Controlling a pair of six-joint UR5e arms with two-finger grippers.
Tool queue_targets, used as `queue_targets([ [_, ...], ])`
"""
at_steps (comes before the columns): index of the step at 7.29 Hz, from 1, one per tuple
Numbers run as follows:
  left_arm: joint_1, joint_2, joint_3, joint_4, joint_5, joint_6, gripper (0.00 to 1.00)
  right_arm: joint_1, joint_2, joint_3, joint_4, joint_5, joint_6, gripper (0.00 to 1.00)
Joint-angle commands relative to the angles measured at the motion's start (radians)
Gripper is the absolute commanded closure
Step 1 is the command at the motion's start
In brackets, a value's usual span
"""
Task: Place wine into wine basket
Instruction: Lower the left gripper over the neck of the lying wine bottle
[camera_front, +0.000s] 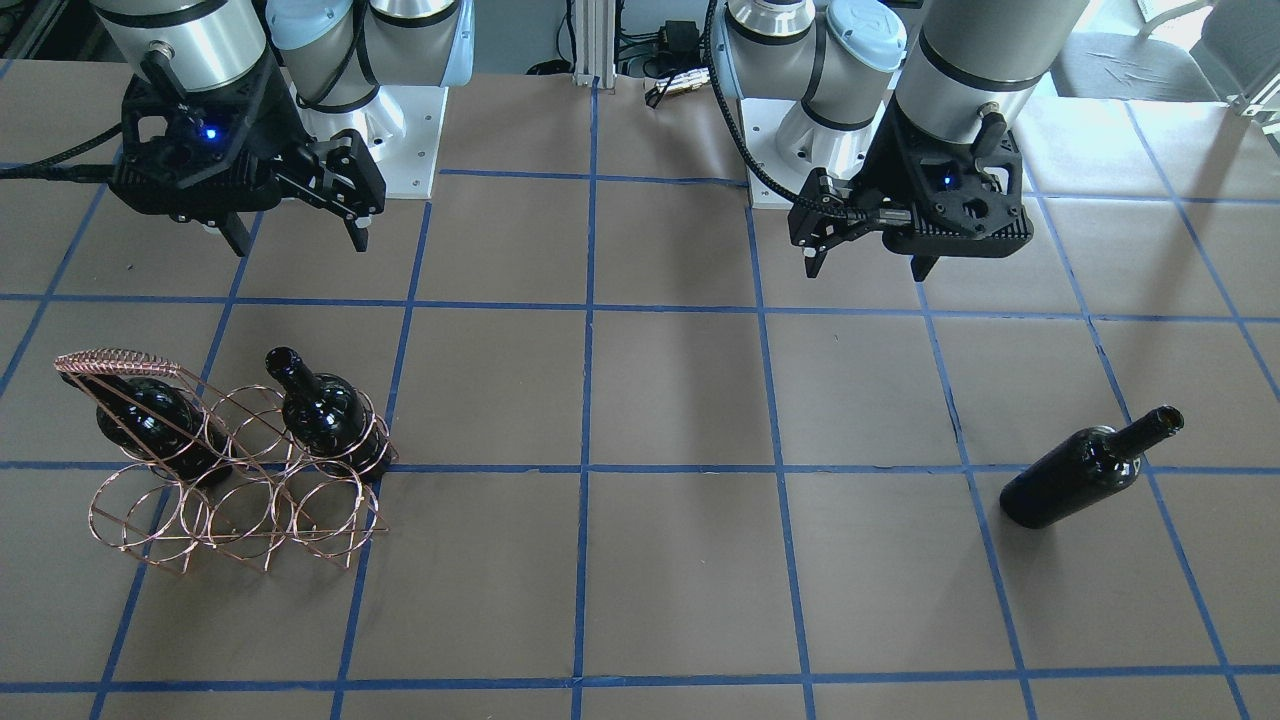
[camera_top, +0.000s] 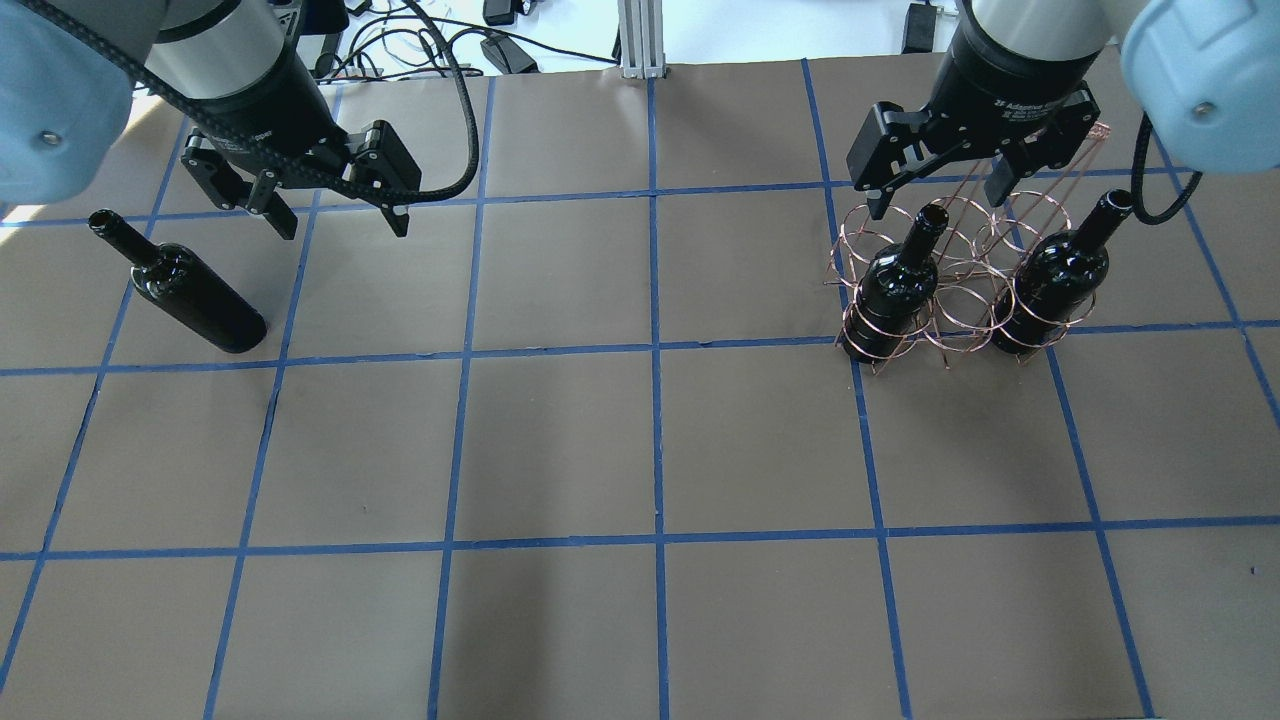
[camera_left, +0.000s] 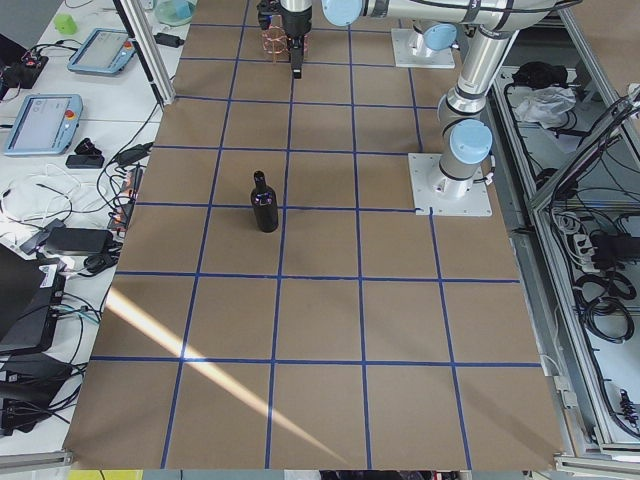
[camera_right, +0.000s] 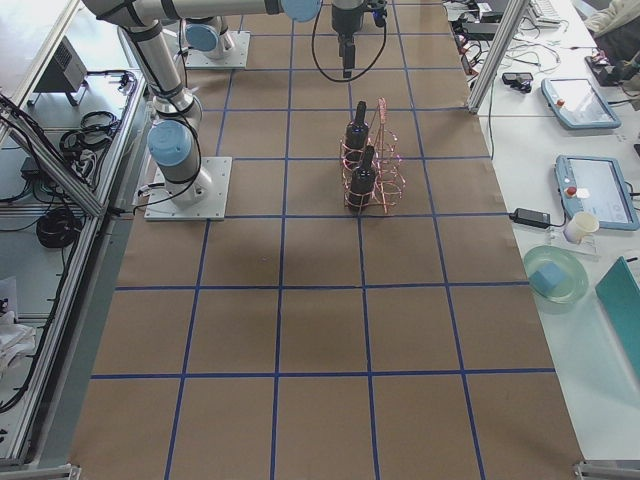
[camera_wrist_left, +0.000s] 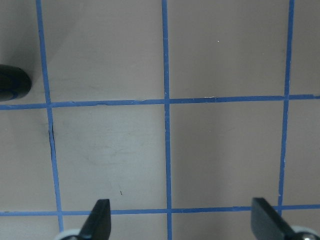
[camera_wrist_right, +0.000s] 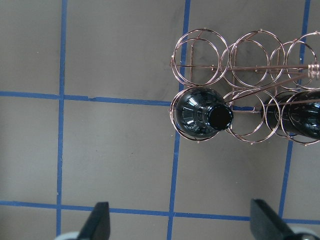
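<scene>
- Glossy near-black glass wine bottle (camera_top: 195, 300) stands upright near the left gripper (camera_top: 342, 225), whose fingers are spread and empty.
- Copper wire-ring basket (camera_top: 958, 268) holds two matching bottles (camera_top: 893, 290) (camera_top: 1058, 280) beneath the right gripper (camera_front: 300, 245), which is likewise agape.

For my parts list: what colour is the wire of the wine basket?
Copper-coloured; the wine basket shows best in the right wrist view.

Overhead and front views oppose across the table (camera_top: 560, 450); end views stand farther. The close, downward right wrist view shares their wine basket (camera_wrist_right: 245, 97).
</scene>
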Motion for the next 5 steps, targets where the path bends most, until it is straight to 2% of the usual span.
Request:
queue_targets([
  [1, 0.004, 0.009, -0.002, -0.001, 0.003, 0.0, 0.0, 0.0, 0.0, 0.0, 0.005, -0.006, -0.002, 0.0],
  [2, 0.03, 0.011, 0.018, -0.003, 0.006, 0.0, 0.0, 0.0, 0.0, 0.0, 0.008, -0.006, -0.003, 0.0],
  [3, 0.099, -0.001, 0.014, 0.0, 0.065, 0.03, 0.0, 0.001, 0.0, 0.0, 0.009, -0.008, -0.001, 0.0],
  [5, 0.327, -0.05, 0.015, 0.069, 0.091, 0.264, 0.0, 0.001, 0.0, 0.0, 0.006, -0.002, 0.025, 0.0],
])
